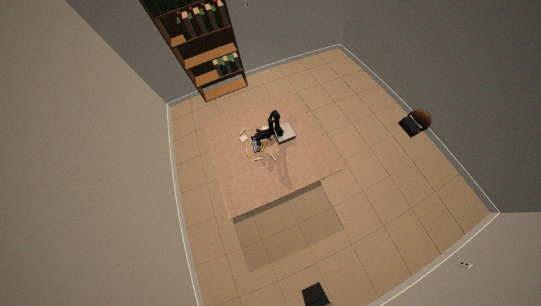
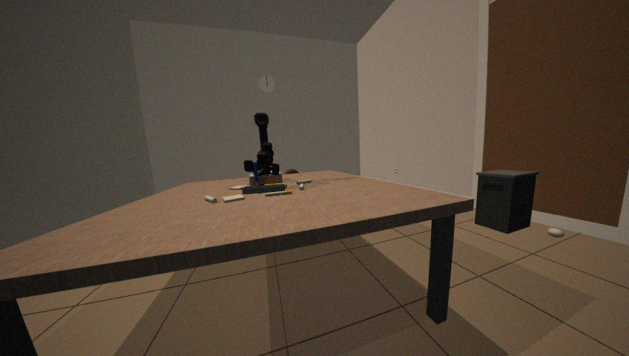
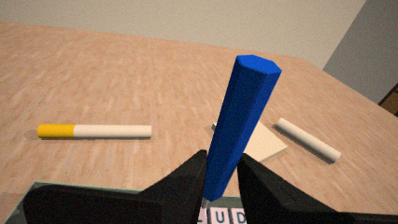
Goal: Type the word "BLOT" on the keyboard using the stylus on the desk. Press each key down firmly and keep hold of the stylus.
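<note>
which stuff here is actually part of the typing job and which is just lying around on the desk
In the job:
blue stylus, clamped in the tool
keyboard, keys beneath the tip

Just lying about:
yellow-tipped white marker
white stick
tan pad

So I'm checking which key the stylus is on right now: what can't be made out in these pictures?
- Wrist view: the blue stylus tip is hidden between the hand's fingers; which key it touches cannot be told.
- Wrist view: the keyboard is cut off by the bottom edge; only a few keycaps show.
- Top view: the keyboard is too small to read and partly under the arm.
- Exterior view: the keyboard is seen edge-on and far off, with no legends.
</note>
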### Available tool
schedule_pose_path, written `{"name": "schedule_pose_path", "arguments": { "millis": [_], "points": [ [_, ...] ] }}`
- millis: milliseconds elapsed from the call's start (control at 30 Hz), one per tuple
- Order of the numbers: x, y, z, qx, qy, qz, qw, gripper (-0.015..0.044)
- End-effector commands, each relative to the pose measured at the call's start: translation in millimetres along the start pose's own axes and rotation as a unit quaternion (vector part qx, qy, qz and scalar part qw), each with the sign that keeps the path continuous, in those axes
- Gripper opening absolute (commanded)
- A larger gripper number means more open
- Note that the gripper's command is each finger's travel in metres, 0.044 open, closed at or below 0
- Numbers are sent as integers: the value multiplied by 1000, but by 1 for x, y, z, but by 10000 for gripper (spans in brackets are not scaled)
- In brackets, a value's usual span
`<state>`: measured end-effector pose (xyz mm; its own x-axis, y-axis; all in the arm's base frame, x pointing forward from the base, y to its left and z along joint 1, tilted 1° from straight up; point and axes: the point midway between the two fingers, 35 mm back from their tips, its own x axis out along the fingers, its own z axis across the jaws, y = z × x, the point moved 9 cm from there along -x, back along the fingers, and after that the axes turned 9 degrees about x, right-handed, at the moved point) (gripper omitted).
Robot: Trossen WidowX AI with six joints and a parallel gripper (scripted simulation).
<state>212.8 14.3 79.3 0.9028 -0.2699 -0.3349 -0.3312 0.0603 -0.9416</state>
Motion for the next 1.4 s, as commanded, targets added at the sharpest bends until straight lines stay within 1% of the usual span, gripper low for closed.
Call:
{"name": "schedule_pose_path", "arguments": {
  "millis": [0,1367],
  "points": [
    [0,2,0,-2,1,0,1000,81],
    [7,20,0,-2,1,0,1000,81]
  ]
}}
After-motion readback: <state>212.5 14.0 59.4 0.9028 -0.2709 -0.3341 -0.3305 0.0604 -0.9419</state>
